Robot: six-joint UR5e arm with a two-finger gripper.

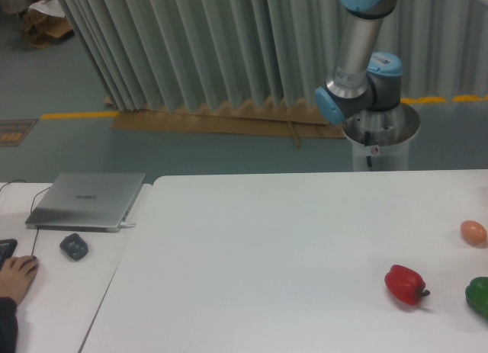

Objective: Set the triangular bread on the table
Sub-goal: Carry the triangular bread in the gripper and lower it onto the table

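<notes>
The triangular bread is out of view. The large white table (267, 254) fills the lower part of the camera view. Only the robot arm's base, shoulder and lower link (357, 78) show, standing behind the table's far right edge; the arm runs up out of the top of the frame. The gripper itself is out of view, so its state does not show.
A red pepper (404, 284), a green pepper (479, 295) at the right edge and a small orange-pink egg-shaped thing (473, 232) lie on the table's right side. On the narrower desk at left are a closed laptop (88, 200), a mouse (74, 246) and a person's hand (15, 275).
</notes>
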